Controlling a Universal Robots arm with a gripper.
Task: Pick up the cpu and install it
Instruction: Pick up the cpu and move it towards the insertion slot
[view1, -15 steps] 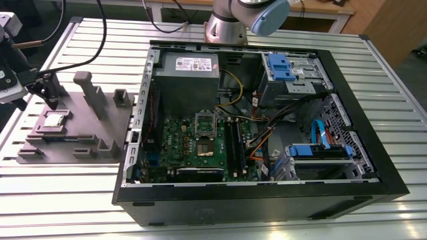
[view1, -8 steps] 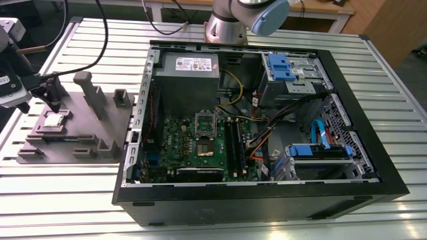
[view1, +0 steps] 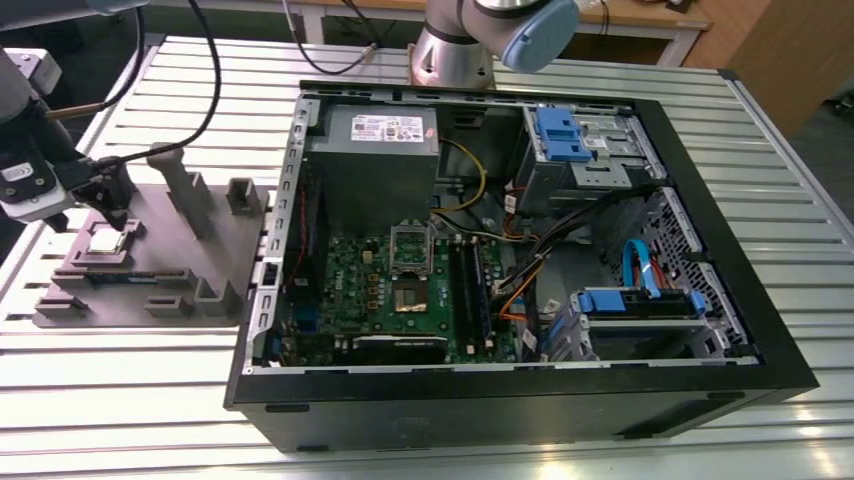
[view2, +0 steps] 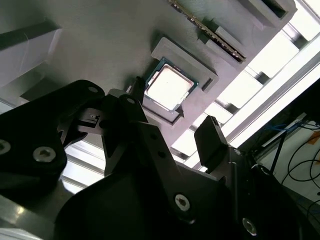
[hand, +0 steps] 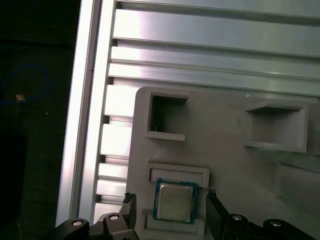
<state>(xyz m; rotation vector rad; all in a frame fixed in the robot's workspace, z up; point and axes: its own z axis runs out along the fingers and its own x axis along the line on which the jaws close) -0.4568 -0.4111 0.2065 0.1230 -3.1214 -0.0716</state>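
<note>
Cpu (hand: 174, 201) lay in a recess of the grey fixture (view1: 174, 270); gripper (hand: 170, 214) hovered just above, fingers (hand: 216, 212) spread either side, grasping nothing.

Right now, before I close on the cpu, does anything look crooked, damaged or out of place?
Nothing stands out. The cpu lies flat and square in its recess on the grey fixture, and the open gripper hangs over it with one finger on each side, clear of it.
</note>
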